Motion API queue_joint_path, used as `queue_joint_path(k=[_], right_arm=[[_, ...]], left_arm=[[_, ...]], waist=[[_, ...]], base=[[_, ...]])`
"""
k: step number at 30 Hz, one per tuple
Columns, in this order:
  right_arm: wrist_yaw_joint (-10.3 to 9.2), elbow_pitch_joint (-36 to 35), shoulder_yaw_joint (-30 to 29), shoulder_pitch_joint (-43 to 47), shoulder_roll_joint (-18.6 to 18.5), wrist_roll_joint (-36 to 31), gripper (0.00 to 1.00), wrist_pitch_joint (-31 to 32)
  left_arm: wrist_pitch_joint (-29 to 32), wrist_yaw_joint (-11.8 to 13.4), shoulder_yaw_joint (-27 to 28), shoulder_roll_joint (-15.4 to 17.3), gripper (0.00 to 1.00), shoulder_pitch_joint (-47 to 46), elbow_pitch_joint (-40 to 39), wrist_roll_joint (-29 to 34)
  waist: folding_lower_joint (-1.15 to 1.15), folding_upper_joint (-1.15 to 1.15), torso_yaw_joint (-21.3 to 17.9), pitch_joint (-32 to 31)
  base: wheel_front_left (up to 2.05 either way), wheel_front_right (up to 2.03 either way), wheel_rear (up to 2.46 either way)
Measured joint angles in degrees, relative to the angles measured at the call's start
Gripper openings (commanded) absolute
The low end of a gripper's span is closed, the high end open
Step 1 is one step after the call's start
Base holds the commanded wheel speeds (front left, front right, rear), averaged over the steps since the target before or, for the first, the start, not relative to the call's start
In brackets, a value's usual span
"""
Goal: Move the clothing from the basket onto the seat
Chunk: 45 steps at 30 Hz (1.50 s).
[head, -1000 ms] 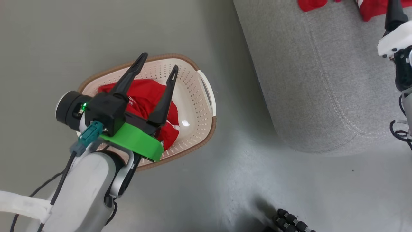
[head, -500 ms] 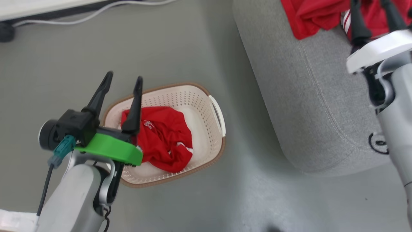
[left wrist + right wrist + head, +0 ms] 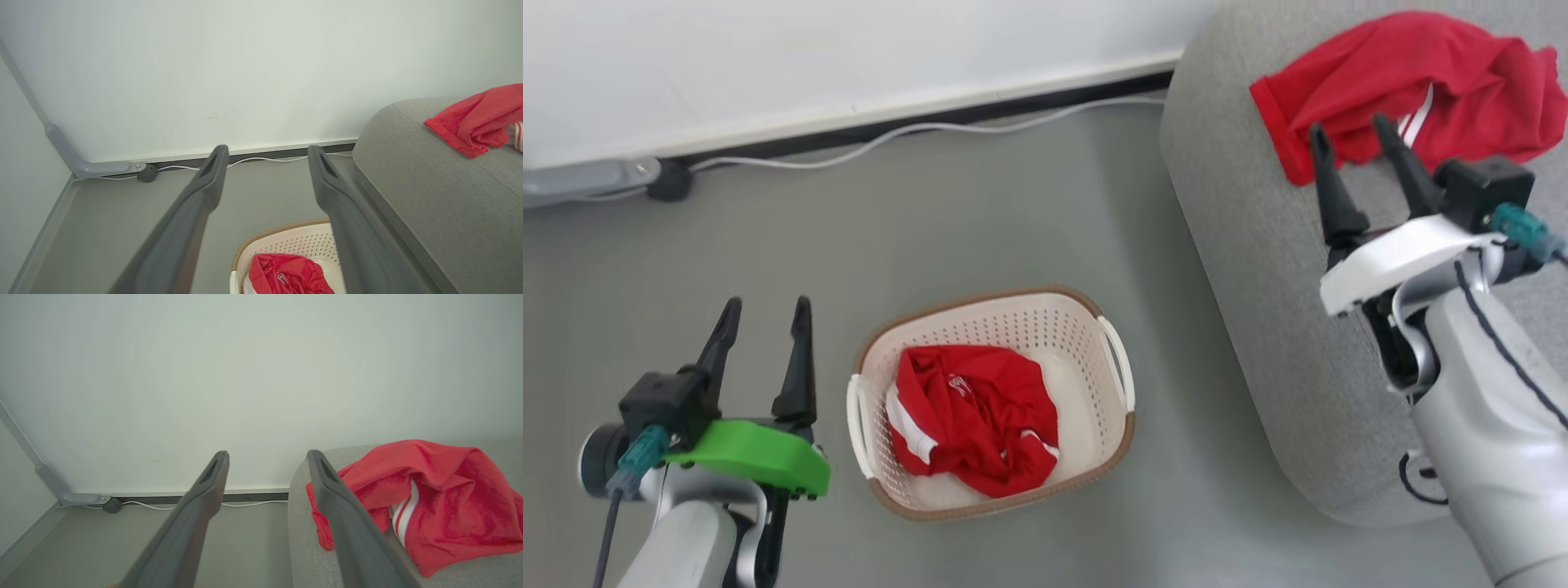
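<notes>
A cream basket [image 3: 1112,384] with a brown rim stands on the grey floor, and a crumpled red garment [image 3: 980,416] with white trim lies inside it; both also show low in the left wrist view, the basket [image 3: 286,241] and the garment [image 3: 286,273]. A second red garment [image 3: 1405,82] with white stripes lies spread on the grey sofa seat [image 3: 1258,245], also in the right wrist view [image 3: 441,490]. My left gripper [image 3: 765,306] stands open and empty, left of the basket. My right gripper [image 3: 1349,128] is open and empty just in front of the garment on the seat.
A white wall with a dark skirting strip runs along the back, with a white cable [image 3: 915,131] on the floor beside it. A grey bracket [image 3: 90,165] and a round black foot [image 3: 670,184] sit at the left corner. Bare floor separates basket and sofa.
The head camera has tilted up, bringing the wall and cable into view. My left gripper has withdrawn from over the basket to its left side. My right gripper is now higher, before the sofa garment.
</notes>
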Motion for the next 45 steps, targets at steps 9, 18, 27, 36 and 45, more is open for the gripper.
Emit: queue_joint_path(k=[9,18,27,36,45], right_arm=[[-1.94,-4.66,1.15,9.14,2.68,-1.23,1.0,0.0],[-2.94,-7.77,2.22,16.26,3.26,-2.2,1.0,0.01],[-4.53,-11.6,1.32,21.08,3.63,-2.22,1.0,0.0],[-4.9,-13.83,1.35,23.88,3.74,-2.61,1.0,0.01],[-4.95,-15.57,1.34,25.41,3.71,-2.8,1.0,0.01]], left_arm=[[-0.49,0.51,4.12,0.0,1.0,5.88,-0.03,0.01],[-0.51,0.52,6.0,0.19,1.0,10.31,-0.44,0.67],[-0.52,0.68,8.2,-1.37,1.0,13.26,-2.36,2.38],[-0.67,0.68,9.37,-2.24,1.0,15.49,-4.03,3.67],[-0.66,0.69,9.62,-2.65,1.0,16.68,-4.93,4.14]], waist=[[0.0,0.0,2.06,-5.39],[0.0,0.0,3.35,-8.46],[0.0,0.0,3.86,-10.4],[0.0,0.0,4.05,-11.42],[0.0,0.0,4.37,-12.0]], base=[[0.0,0.0,0.0],[0.0,0.0,0.0],[0.0,0.0,0.0],[0.0,0.0,0.0],[0.0,0.0,0.0]])
